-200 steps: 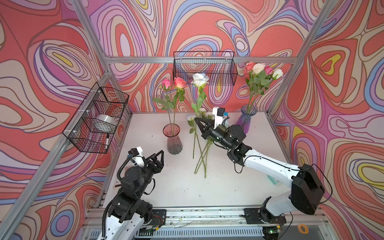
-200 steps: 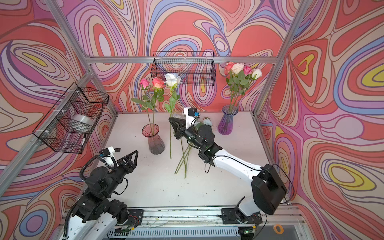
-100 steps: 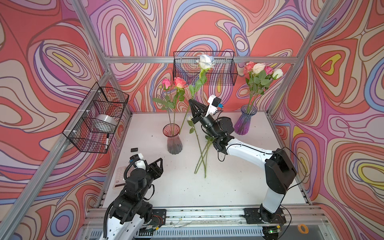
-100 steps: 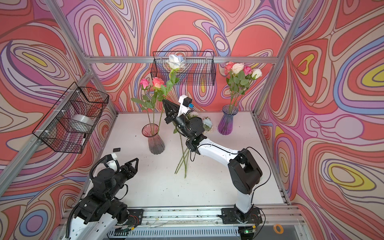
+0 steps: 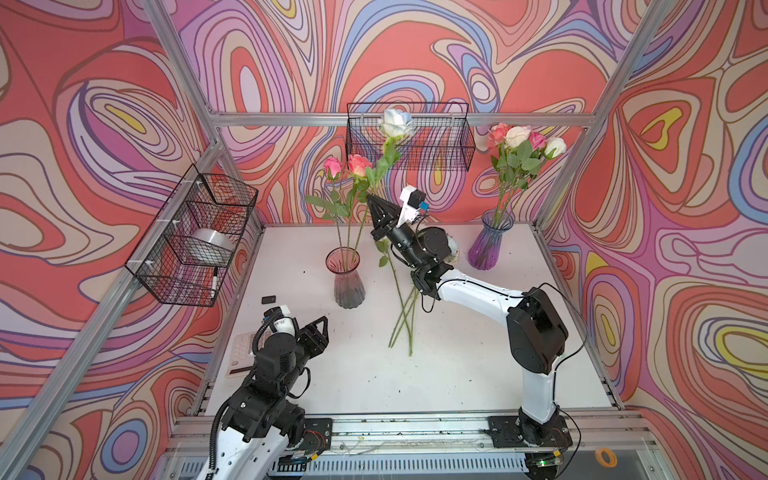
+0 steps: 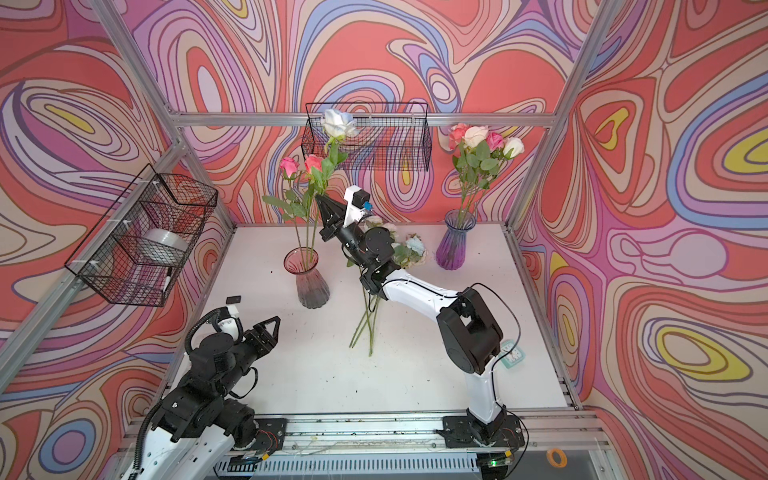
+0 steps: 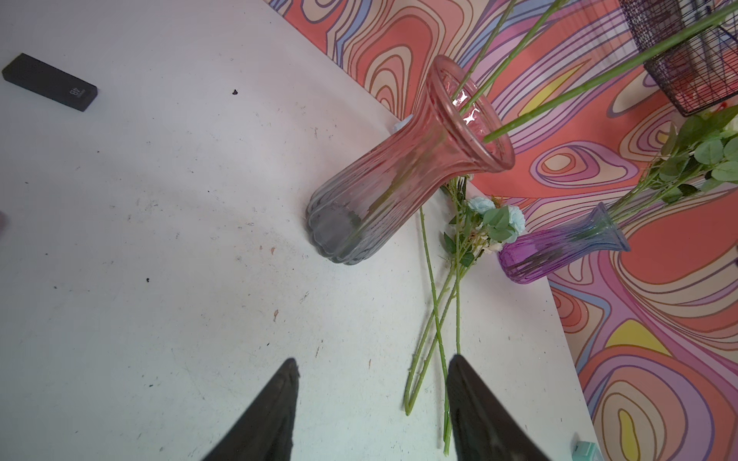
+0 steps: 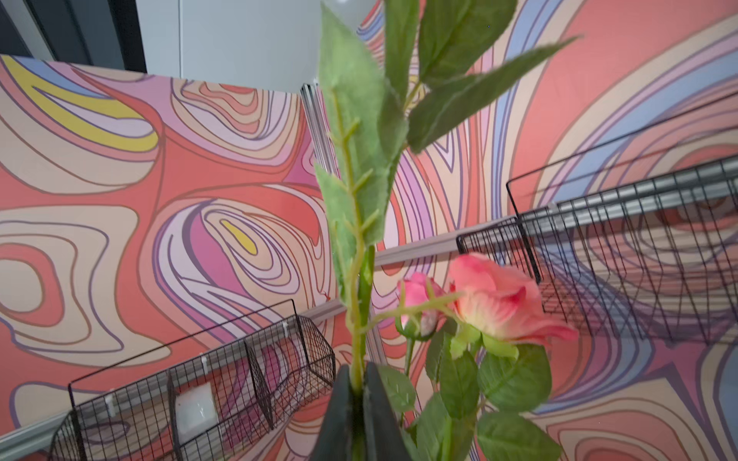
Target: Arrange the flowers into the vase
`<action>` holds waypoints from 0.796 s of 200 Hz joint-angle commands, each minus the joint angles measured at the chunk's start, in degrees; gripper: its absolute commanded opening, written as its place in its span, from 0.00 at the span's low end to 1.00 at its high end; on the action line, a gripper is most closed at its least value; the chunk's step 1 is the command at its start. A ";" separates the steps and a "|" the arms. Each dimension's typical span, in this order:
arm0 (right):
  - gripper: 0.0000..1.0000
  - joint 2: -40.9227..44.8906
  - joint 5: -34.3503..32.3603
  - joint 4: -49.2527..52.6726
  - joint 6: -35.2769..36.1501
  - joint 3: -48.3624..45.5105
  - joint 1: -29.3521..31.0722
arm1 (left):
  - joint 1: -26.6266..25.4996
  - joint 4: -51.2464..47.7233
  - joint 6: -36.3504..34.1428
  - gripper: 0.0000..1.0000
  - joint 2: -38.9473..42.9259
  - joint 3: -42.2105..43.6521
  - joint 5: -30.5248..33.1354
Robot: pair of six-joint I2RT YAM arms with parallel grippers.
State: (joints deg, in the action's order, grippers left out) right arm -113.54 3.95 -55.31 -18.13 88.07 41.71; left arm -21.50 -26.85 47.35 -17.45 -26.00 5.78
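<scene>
1. The white rose (image 5: pixel 397 122) is up in the air over the back half of the table (image 5: pixel 457 365), tilted. In both top views its bloom shows in front of the back-wall basket (image 6: pixel 390 141).
2. The right gripper (image 5: pixel 370 197) is clamped on the rose's stem, jaws pinched tight around it just below the leaves, as the right wrist view shows (image 8: pixel 359 375).
3. In the left wrist view the stem's cut end sits at the mouth of the pink vase (image 7: pixel 399 187). Whether it is inside I cannot tell.
4. The pink vase stands upright left of the table's middle, nearer the back edge than the front. It holds two roses (image 5: pixel 359 164), one pink and one coral.
5. The loose flowers (image 6: pixel 368 320) lie flat just right of that vase. Their stems point to the front edge and their pale blue blooms to the back, partly under the right arm.
6. The purple vase (image 5: pixel 490 249) stands near the back right corner with a bunch (image 5: pixel 519 145) of pink and white roses in it.
7. The left gripper (image 7: pixel 373 361) hangs over the front left of the table, jaws apart and empty, pointing at the pink vase and well apart from it.
8. A black box (image 7: pixel 50 82) lies near the left edge.
</scene>
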 commanded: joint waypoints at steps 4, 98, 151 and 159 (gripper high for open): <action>0.00 -2.03 1.74 3.15 2.55 0.64 1.27 | -0.21 0.82 -0.64 0.60 0.09 -0.74 0.21; 0.21 -3.72 2.19 14.15 13.02 -1.19 7.37 | -0.21 3.12 -0.86 0.62 -1.68 0.05 0.41; 0.31 0.05 0.53 13.16 13.65 -6.42 8.64 | -0.19 2.44 -0.68 0.62 -1.14 0.33 0.56; 0.32 0.65 0.04 12.99 13.64 -6.97 8.72 | -0.19 2.50 -0.60 0.62 -1.25 0.40 0.59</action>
State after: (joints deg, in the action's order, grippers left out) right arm -116.36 5.41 -42.00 -5.43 83.02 49.95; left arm -21.50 -25.04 46.74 -18.96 -25.98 5.85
